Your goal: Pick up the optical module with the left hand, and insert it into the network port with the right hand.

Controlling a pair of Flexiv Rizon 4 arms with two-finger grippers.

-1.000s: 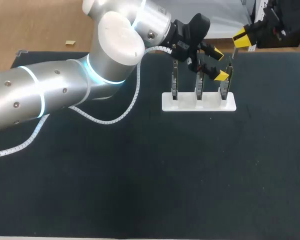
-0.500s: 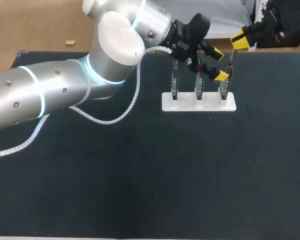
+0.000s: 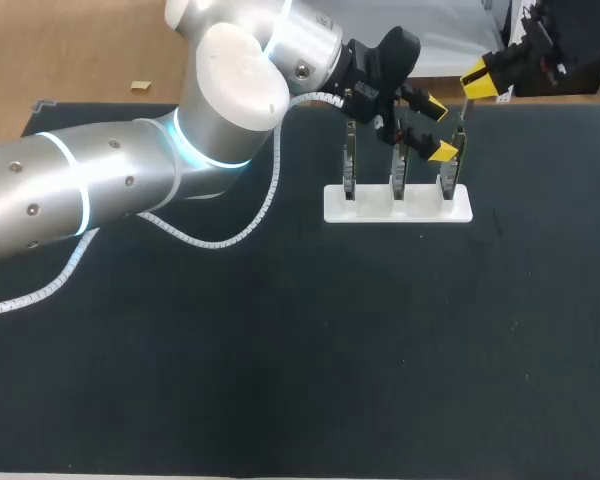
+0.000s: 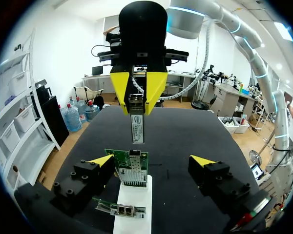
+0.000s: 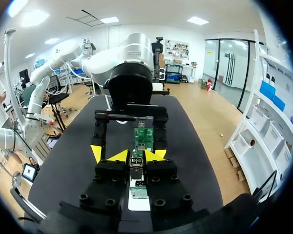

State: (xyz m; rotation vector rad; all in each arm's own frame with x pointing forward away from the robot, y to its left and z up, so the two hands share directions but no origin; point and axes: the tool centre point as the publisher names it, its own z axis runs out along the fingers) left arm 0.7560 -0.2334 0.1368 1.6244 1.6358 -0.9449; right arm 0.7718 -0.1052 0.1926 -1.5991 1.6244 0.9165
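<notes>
My left gripper: spread wide and holding nothing. It sits at the far side of the table, over the right half of the white holder.

My right gripper: closed narrow on the optical module, gripping its upper end from two sides. It hangs at the far right, above the table's far edge.

Optical module: upright in my right gripper, with its free end pointing down. It is just beyond the right end of the holder and touches no card.

From my left wrist: the module hangs from the right gripper, ahead of my open left fingers. It is above a green card that stands between them.

Network port: a metal cage on that green card, below the module's tip and apart from it.

Holder: a white base across the far middle of the table, with three cards standing upright in a left-to-right row.

From my right wrist: the module is pinched between my yellow tips. The green card is ahead, and the left arm is beyond it.
</notes>
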